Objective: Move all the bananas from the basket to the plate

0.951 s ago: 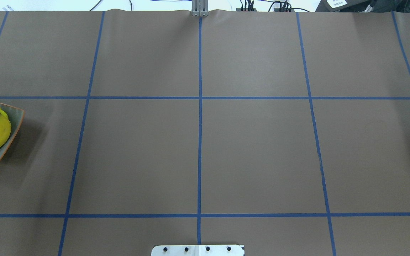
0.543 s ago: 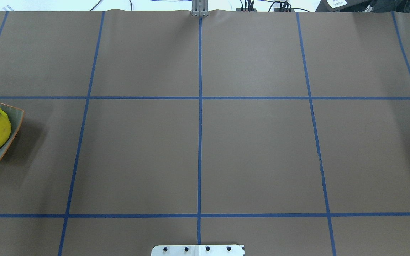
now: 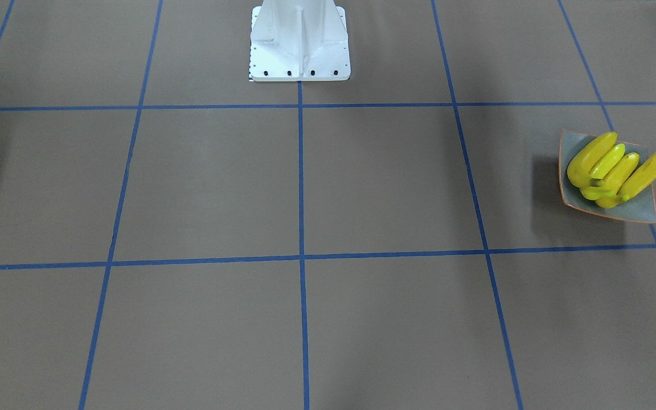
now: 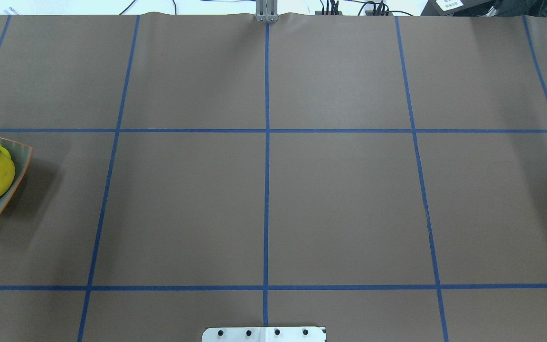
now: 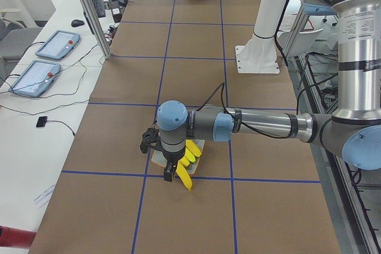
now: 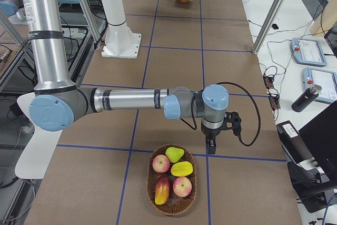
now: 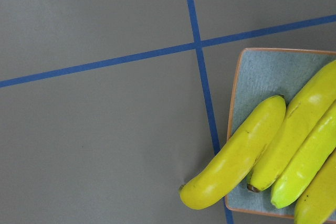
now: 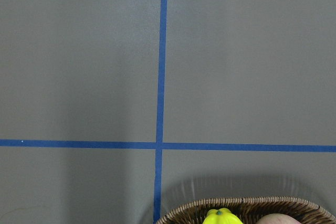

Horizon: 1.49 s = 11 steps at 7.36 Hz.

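Four bananas (image 3: pixel 587 162) lie on one plate (image 3: pixel 638 210); one basket (image 6: pixel 171 208) holds five other fruits (image 6: pixel 181 169). I cannot tell whether the left gripper (image 5: pixel 169 176) or the right gripper (image 6: pixel 211 149) is apart or together.

Long table (image 3: pixel 362 182), covered in brown paper. Blue tape lines (image 3: pixel 300 171) divide the surface into a grid of large rectangles. White robot mount (image 3: pixel 299 45) bolted at mid-length on the robot's edge, on a tape line. Plate (image 3: pixel 638 209) rests at the end on the robot's left, over a tape line, near a crossing. Wicker basket (image 8: pixel 241 202) sits at the opposite end, close beside a cross line. Plate and basket well apart.
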Each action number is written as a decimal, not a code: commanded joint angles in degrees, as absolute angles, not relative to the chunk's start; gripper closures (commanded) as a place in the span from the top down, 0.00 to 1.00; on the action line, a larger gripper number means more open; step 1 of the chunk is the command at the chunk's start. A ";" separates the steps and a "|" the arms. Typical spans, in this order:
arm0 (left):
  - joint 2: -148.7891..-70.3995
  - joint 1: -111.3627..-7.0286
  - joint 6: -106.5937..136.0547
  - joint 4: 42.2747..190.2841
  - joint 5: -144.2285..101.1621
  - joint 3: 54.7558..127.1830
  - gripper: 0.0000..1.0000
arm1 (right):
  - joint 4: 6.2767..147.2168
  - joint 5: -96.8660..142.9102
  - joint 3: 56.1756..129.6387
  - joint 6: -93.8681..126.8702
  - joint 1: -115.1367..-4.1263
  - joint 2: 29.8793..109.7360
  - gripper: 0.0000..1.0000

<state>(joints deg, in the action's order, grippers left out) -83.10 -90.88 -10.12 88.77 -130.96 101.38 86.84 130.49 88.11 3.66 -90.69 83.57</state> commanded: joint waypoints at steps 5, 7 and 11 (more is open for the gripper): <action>-82.27 -90.88 -10.11 88.86 -130.96 101.16 1.00 | 86.66 130.96 88.42 6.84 -90.53 83.59 1.00; -81.92 -90.88 -10.20 88.86 -131.04 101.16 1.00 | 86.57 130.87 88.33 7.38 -90.44 83.50 1.00; -81.21 -90.88 -10.11 88.94 -131.22 102.91 1.00 | 86.57 130.87 88.42 7.29 -90.44 83.76 1.00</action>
<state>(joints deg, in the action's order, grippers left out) -81.35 -90.88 -10.17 88.88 -131.17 101.82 86.57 130.82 88.41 7.25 -90.44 83.59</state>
